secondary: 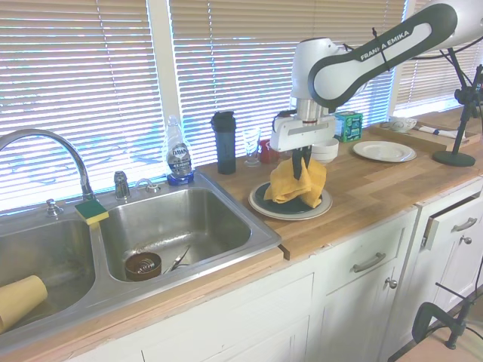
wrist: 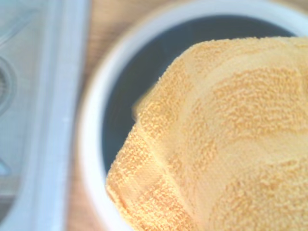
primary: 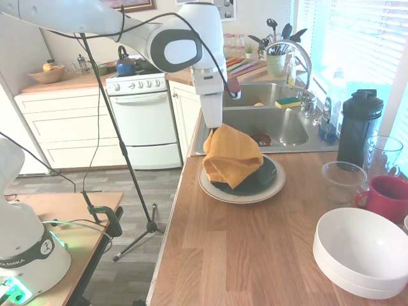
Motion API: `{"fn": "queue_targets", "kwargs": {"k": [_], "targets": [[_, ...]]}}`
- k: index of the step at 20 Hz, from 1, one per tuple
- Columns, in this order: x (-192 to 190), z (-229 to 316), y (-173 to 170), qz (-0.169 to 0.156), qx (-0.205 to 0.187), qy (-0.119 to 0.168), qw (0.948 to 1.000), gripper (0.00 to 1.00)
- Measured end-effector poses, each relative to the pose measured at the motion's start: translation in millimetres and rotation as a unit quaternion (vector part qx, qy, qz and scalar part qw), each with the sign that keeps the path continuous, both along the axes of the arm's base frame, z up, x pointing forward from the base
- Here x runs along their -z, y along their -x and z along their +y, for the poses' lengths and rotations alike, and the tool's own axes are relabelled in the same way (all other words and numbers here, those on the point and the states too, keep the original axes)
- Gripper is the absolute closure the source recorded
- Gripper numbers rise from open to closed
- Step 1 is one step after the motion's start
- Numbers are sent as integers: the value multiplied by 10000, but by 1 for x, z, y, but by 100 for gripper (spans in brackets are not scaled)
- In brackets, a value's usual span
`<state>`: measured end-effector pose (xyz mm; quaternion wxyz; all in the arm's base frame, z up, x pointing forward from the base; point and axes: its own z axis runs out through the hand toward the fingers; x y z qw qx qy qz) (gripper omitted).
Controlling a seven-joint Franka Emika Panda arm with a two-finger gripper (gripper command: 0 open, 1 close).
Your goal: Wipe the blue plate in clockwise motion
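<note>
Beside the sink | dark teal-blue glossy plate (primary: 260,180) sits on wider cream plate (primary: 220,189) | gripper (secondary: 303,170) pinches orange terry cloth (primary: 231,156) | you should press lightly, circle clockwise, stay inside rim, avoid shifting the stack.

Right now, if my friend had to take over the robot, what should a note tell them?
Gripper: shut on the orange cloth, holding it bunched from above so it drapes onto the plate.
Blue plate: sits on top of the wider cream plate on the wooden counter, just beside the sink. The cloth covers much of the plate's sink-side half.
Done: cloth picked up and brought onto the plate.
Left: sweep the cloth around the plate clockwise. How much has been wiped cannot be told from these views.
</note>
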<state>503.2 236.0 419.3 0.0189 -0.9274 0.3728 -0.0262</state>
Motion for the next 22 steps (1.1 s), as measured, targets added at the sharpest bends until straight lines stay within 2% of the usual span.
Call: {"fn": "queue_targets", "kwargs": {"k": [5, 10, 22], "targets": [[21, -27, -9, 80, 186, 115, 9997, 100], [44, -30, 3, 132, 82, 268, 9995, 100], [62, 40, 47, 44, -276, 485, 9984, 100]]}}
